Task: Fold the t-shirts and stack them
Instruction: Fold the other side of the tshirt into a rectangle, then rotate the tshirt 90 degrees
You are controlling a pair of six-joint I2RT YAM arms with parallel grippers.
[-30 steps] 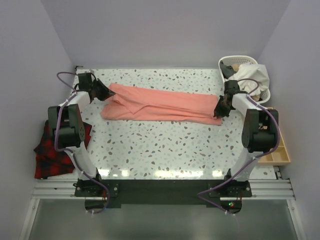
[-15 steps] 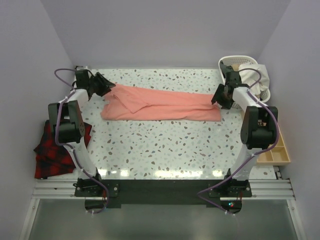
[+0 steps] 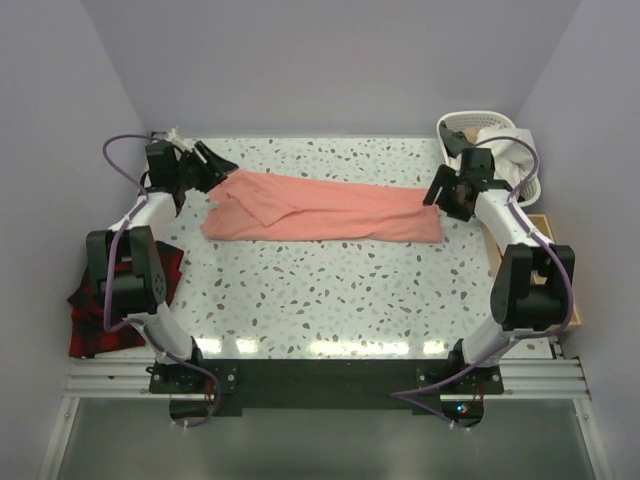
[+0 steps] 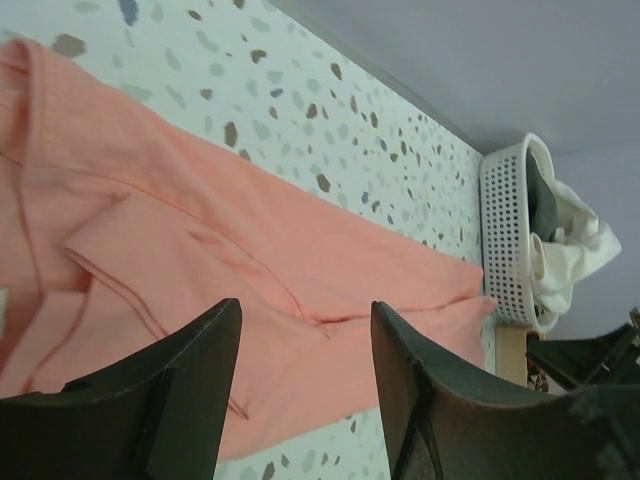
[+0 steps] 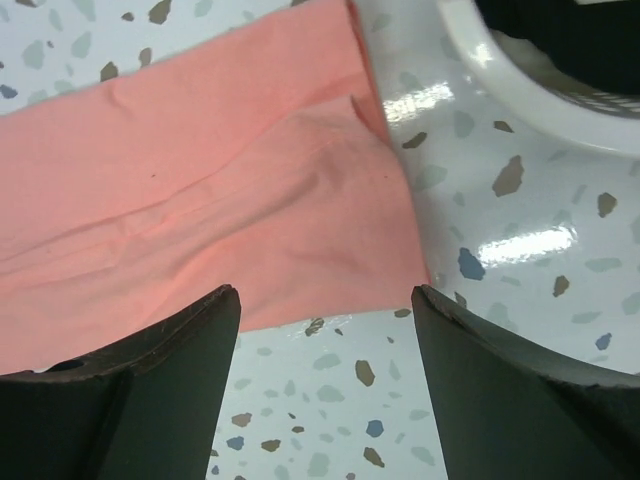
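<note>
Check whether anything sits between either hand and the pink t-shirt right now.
Nothing visible does. The left hand hangs open at the left end of the salmon-pink t-shirt, and the right hand is open at its right end.

Left arm (image 3: 125, 275) and right arm (image 3: 528, 285): white links, bulky black joint housings, thin lilac cables (image 3: 107, 157) looping. Matte black wedge fingers (image 4: 190, 390). Black bases (image 3: 185, 378), bottom of frame.
</note>
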